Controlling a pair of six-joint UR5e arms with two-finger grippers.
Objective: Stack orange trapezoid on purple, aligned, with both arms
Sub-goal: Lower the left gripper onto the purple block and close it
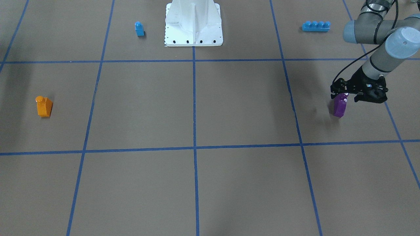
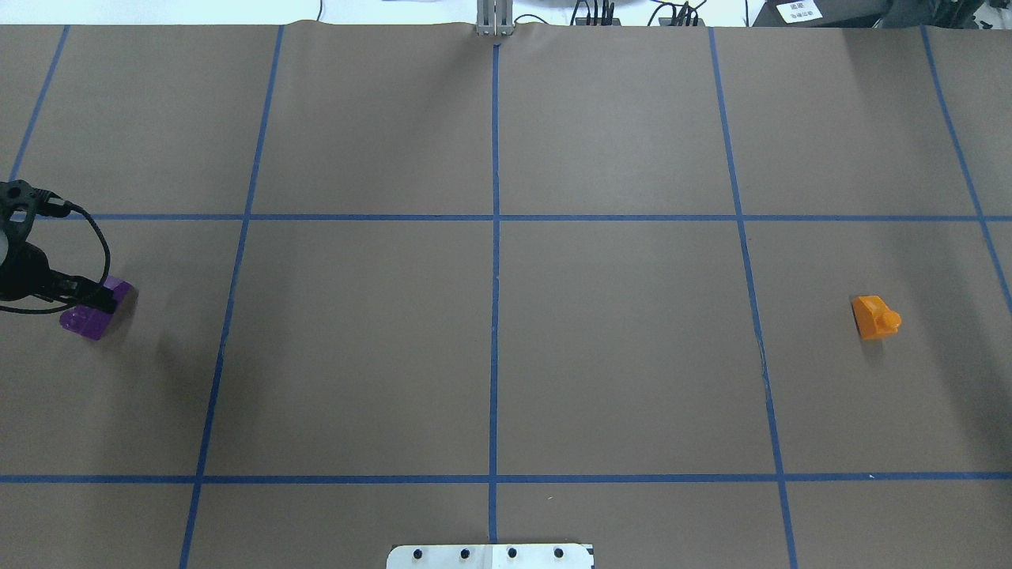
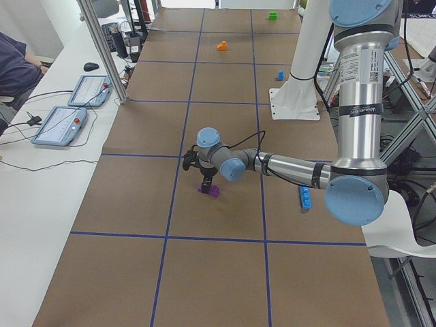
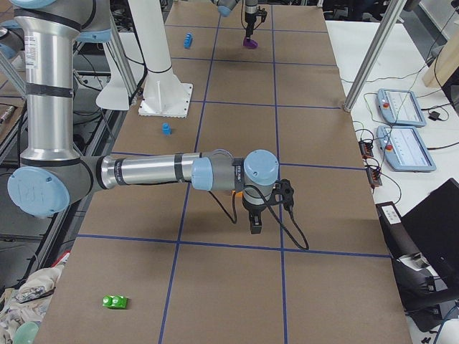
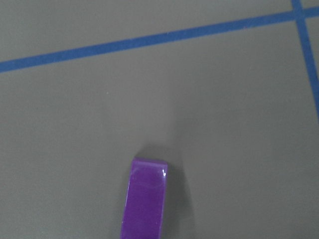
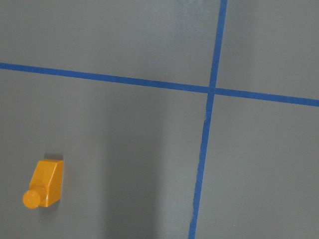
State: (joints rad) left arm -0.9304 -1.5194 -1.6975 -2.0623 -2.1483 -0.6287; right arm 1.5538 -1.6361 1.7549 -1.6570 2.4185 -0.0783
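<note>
The purple brick [image 1: 339, 105] is at the table's left end, below the fingers of my left gripper [image 1: 343, 95]. The gripper is open above it and does not hold it. The brick also shows in the overhead view [image 2: 88, 316] under the left gripper [image 2: 98, 298], and at the bottom of the left wrist view [image 5: 145, 199]. The orange trapezoid [image 1: 44, 107] stands alone at the right end, stud up [image 2: 874, 316], and shows in the right wrist view [image 6: 44, 183]. My right gripper [image 4: 254, 222] hangs above the table near it; I cannot tell whether it is open.
A small blue single-stud brick [image 1: 139, 29] stands beside the white robot base [image 1: 193, 32]. A long blue four-stud brick [image 1: 315, 26] lies behind the left arm. A green brick [image 4: 115, 302] lies at the near right end. Blue tape lines grid the brown table.
</note>
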